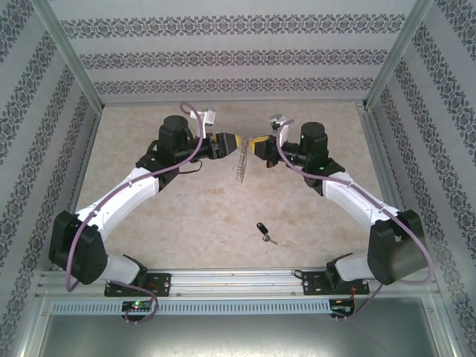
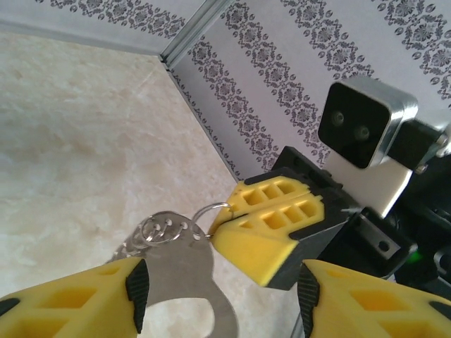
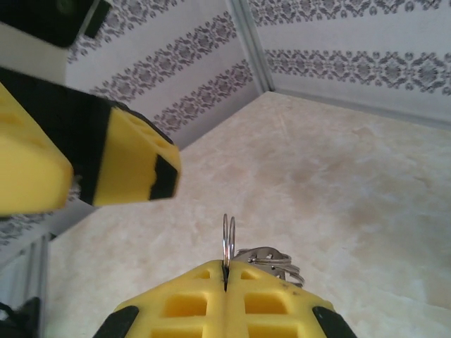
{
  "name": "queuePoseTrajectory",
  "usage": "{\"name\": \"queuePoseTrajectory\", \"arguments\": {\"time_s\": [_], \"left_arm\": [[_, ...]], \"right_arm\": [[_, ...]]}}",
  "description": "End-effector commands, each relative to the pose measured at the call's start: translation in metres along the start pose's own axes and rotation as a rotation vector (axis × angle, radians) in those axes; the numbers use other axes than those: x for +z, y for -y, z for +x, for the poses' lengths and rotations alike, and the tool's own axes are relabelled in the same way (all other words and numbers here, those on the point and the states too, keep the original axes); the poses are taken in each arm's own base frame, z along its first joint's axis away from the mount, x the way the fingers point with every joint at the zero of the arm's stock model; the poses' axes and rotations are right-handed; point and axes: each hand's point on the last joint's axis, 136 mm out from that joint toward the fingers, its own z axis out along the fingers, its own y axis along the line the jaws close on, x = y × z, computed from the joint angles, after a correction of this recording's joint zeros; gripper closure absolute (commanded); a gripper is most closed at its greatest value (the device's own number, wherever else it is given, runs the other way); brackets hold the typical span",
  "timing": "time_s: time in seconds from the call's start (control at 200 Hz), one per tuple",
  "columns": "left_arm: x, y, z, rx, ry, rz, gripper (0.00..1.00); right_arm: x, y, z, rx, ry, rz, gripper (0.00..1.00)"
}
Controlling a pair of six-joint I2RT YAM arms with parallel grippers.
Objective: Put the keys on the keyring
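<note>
While the right gripper point(image 3: 225, 276) is pressed shut on one small ring point(image 3: 228, 236) of the keyring point(image 2: 184, 271), the keyring is held in the air over the middle of the table point(image 1: 186, 223), hanging down from that pinch. The left gripper point(image 2: 222, 292) is seen facing it with jaws apart; the keyring's flat end lies between them, just beside one pad point(image 2: 137, 289) and clear of the other, so nothing is clamped there. The key point(image 1: 263, 231) is seen flat on the table, well apart from both grippers and nearer the arm bases. The key is judged light and stiff, its chunky black head the better place to be gripped, since the thin blade could slip. The keyring is judged rigid, smooth metal, apt to swing or twist when held by a single ring; a second hold on its flat edge would likely be needed before threading is tried.
</note>
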Motion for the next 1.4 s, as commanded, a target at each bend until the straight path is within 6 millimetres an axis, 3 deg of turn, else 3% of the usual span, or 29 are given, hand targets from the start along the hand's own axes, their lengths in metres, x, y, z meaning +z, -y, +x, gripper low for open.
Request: {"name": "queuePoseTrajectory", "arguments": {"time_s": [0.0,0.29,0.61,1.039,1.399], "left_arm": [[-0.007,0.010,-0.021,0.088,0.085,0.079,0.39],[0.002,0.023,-0.031,0.018,0.103,0.294,0.47],[0.018,0.022,-0.031,-0.091,0.100,0.450,0.56],[0.014,0.031,-0.032,-0.089,0.102,0.476,0.59],[0.015,0.039,-0.027,-0.083,0.083,0.485,0.76]], "right_arm": [[-0.004,-0.025,-0.033,-0.014,0.080,-0.126,1.00],[-0.005,-0.032,-0.037,0.021,0.097,-0.182,1.00],[-0.009,-0.028,-0.036,0.037,0.112,-0.174,1.00],[-0.007,-0.019,-0.034,0.064,0.113,-0.169,1.00],[-0.005,-0.015,-0.033,0.079,0.111,-0.163,1.00]]}}
